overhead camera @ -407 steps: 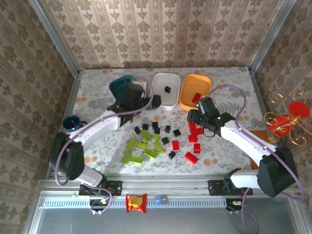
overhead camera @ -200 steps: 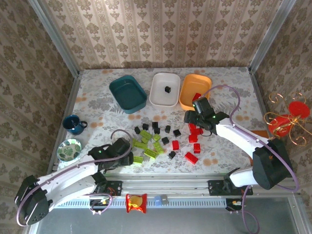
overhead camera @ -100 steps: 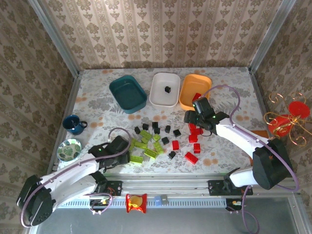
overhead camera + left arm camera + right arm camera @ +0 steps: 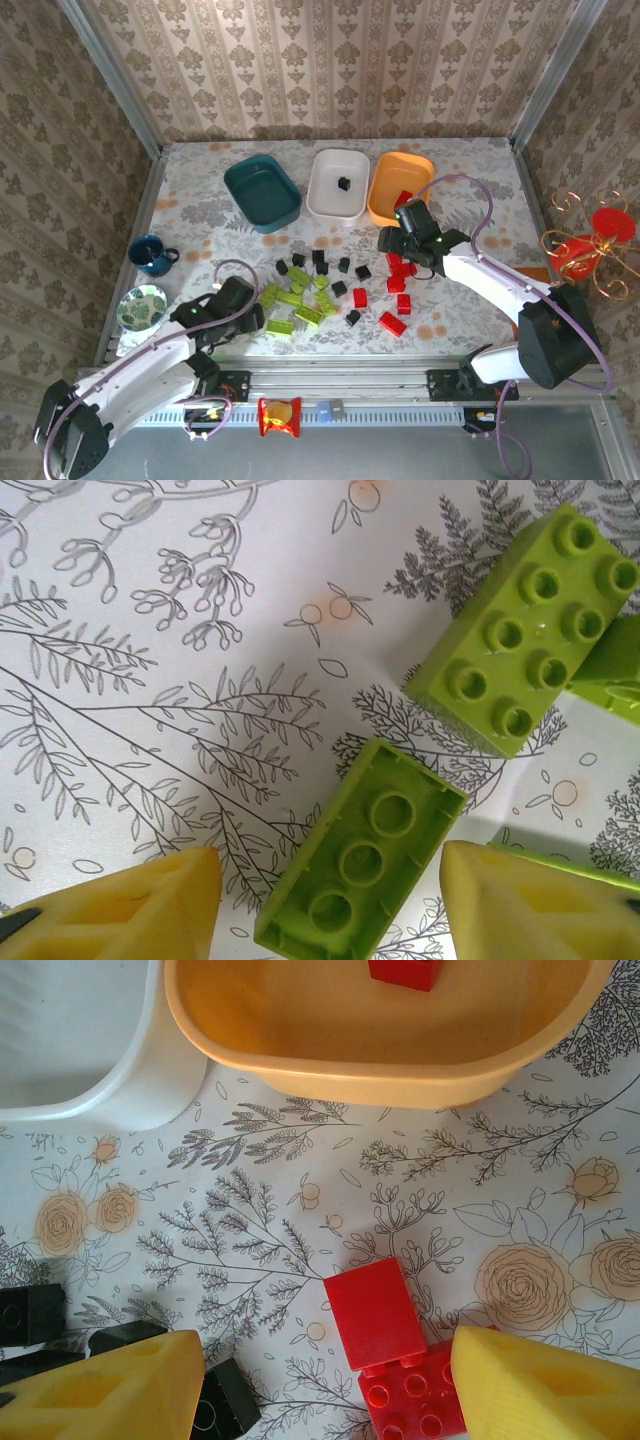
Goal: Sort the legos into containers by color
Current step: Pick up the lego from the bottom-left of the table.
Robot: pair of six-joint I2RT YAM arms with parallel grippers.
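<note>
Left claw (image 4: 333,905) leftward, wide astride lego (image 4: 362,852)

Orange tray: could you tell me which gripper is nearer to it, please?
Right. The right gripper hovers just short of the orange tray, over red bricks; the left gripper is far off, by the green bricks.

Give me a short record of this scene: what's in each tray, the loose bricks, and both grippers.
teal tray: no bricks visible inside
white tray: one black cube
orange tray: a red brick
loose pieces: lime bricks, black cubes, red bricks, near side of the trays
left gripper: open, straddling an upside-down lime brick
right gripper: open, over red bricks beside the orange tray
</note>
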